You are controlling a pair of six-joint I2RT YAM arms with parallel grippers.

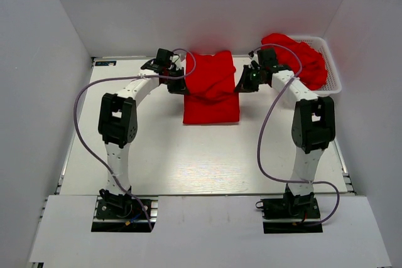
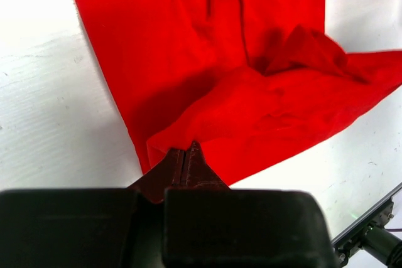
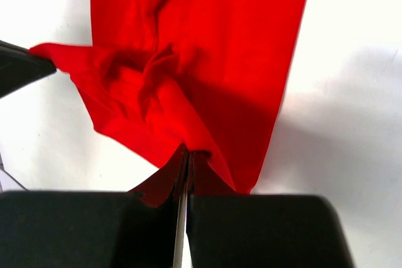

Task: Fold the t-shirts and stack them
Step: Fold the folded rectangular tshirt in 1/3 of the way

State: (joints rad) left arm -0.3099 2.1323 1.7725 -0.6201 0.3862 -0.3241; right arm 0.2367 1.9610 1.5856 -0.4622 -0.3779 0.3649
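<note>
T-shirt: the red t-shirt [image 1: 211, 95] lies at the middle of the tabletop's far edge. Its far half is flat and its near half is raised and bunched.
Left gripper: the left gripper [image 2: 187, 160] is pressed together on the t-shirt's left edge, pinching a lip of cloth.
Right gripper: the right gripper [image 3: 188, 158] is likewise closed on the opposite edge, with cloth caught between its fingers.
Why held so: matching grips on both sides keep the raised half level, probably so it can be laid over the flat half as one even fold.
Waiting pile: more red shirts [image 1: 303, 59] are heaped in a white basket [image 1: 333, 80] at the far right corner, presumably the ones left to fold.
Tabletop: the tabletop [image 1: 188, 161] is white and matte, with faint scuffs.
Room: plain white walls [image 1: 38, 61] close in three sides.
</note>
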